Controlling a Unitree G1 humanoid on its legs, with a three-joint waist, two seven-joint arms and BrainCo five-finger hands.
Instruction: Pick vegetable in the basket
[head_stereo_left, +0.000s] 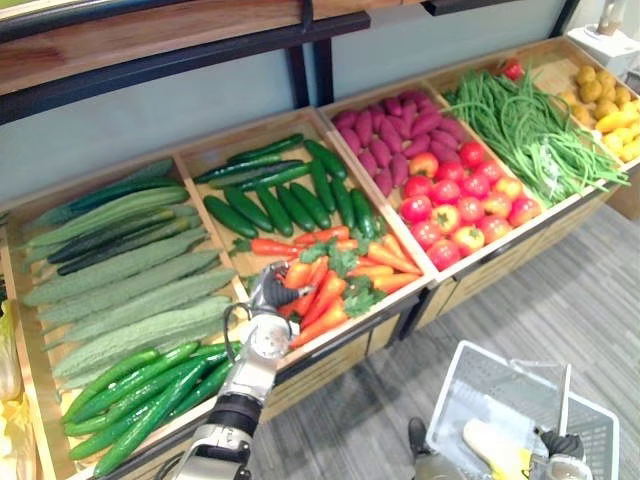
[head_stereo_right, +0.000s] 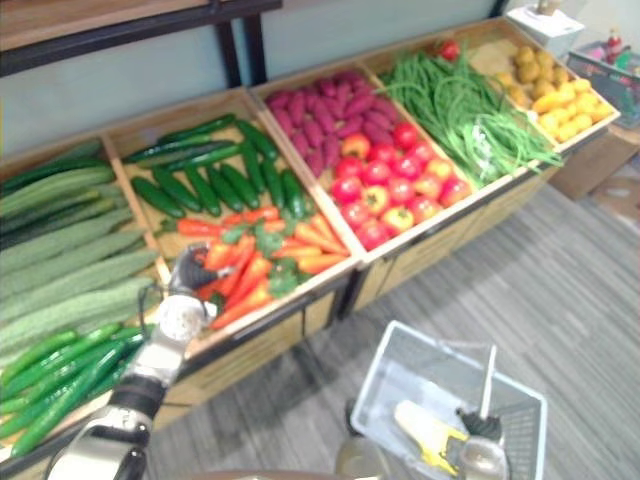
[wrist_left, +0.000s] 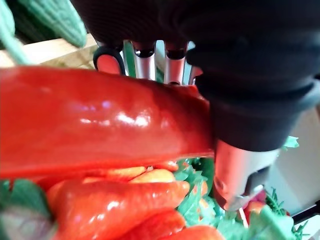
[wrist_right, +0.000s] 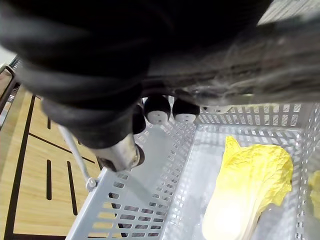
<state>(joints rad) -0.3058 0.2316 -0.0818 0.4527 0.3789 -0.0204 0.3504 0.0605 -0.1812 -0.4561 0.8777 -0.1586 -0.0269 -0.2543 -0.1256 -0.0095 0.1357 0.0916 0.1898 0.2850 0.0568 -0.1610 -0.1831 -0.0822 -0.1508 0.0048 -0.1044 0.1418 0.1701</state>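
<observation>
My left hand (head_stereo_left: 268, 291) reaches into the wooden bin of red-orange carrots (head_stereo_left: 345, 272) with green tops, at the bin's front left corner. In the left wrist view a glossy red carrot (wrist_left: 100, 117) lies across the hand, with the fingers (wrist_left: 145, 62) curled behind it and the thumb (wrist_left: 237, 172) closing on its other side. Low on the right, my right hand (head_stereo_left: 558, 446) is shut on the wire handle (wrist_right: 76, 150) of a grey mesh basket (head_stereo_left: 500, 385). A yellow-white cabbage (wrist_right: 250, 185) lies in the basket.
The slanted wooden stand holds ridged green gourds (head_stereo_left: 130, 290), small cucumbers (head_stereo_left: 140, 392), dark cucumbers (head_stereo_left: 285, 190), purple sweet potatoes (head_stereo_left: 395, 130), red tomatoes (head_stereo_left: 460, 205), green beans (head_stereo_left: 530, 130) and yellow produce (head_stereo_left: 610, 100). Grey floor (head_stereo_left: 560, 300) lies in front of the stand.
</observation>
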